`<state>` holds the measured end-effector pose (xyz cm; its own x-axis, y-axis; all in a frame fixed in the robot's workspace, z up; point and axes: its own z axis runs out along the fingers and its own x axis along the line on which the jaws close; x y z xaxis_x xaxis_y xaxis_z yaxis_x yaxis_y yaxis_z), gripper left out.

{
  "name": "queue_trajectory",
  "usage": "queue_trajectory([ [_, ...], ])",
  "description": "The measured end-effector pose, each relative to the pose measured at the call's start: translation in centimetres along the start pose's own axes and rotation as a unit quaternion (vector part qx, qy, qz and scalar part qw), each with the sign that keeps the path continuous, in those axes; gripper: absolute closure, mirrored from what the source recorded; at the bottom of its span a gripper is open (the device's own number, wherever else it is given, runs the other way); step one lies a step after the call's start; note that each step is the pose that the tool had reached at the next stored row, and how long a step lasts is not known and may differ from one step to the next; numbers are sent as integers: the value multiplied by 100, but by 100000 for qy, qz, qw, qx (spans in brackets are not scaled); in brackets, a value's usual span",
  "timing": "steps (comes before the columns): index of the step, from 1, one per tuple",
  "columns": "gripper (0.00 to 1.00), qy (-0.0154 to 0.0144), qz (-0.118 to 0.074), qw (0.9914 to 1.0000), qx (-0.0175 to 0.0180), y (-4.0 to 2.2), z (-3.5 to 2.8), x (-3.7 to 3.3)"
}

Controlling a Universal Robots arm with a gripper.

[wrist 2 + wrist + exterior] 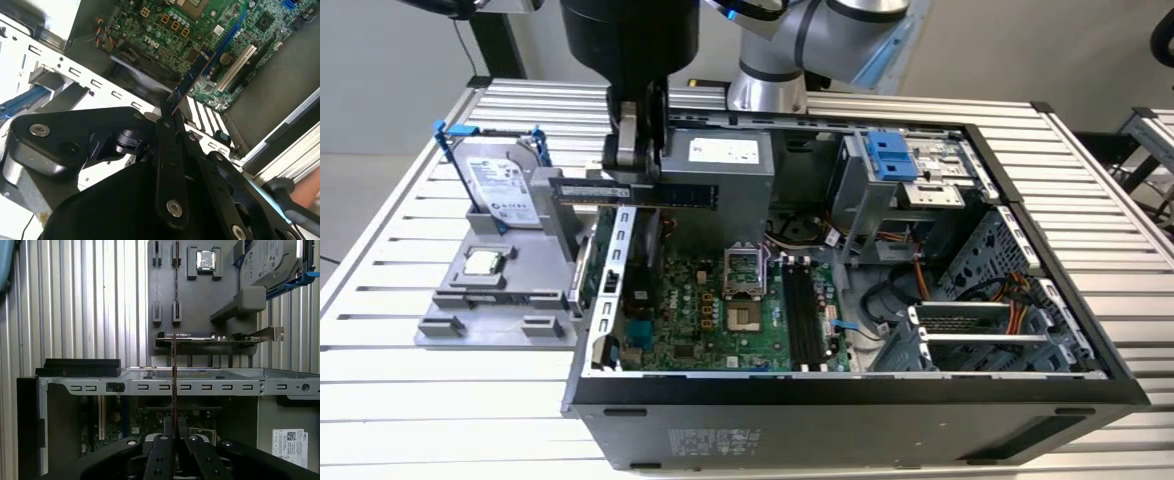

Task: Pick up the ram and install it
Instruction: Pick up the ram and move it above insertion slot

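The ram [670,193] is a thin, long, narrow dark board, held level in the air w/ its long edge down. In the first wrist view it shows edge-on, as only a fine line. The gripper [638,170] pinches it near the middle, fingers [161,450] pressed on both flat sides. The stick hangs just above the top edge of the case [854,405] side wall, at the exterior view's left. One end points toward the grey holder [467,300], the other end is in front of the power supply [727,165]. The hard drive [500,180] stands upright in the holder, near the first end but apart from it. The processor chip [483,262] lies flat lower on the holder, well apart. Inside the case the motherboard [680,310] lies open to above. Its black memory slots [803,315] are well apart from the stick, toward the exterior view's right and lower down. The room over the slots is free — the cables [914,285] and the drive cage [987,290] stay further to that side.
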<state>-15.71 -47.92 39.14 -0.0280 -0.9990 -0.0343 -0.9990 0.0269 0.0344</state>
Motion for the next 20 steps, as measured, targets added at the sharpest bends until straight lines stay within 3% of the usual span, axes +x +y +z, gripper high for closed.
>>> queue_trajectory([
  [6, 100, 0, -18, 100000, 0, -12, 0, -1],
  [9, 100, -1, -11, 100000, 1, -77, -2, -2],
  [20, 100, -2, -9, 100000, -2, -528, -16, -15],
])
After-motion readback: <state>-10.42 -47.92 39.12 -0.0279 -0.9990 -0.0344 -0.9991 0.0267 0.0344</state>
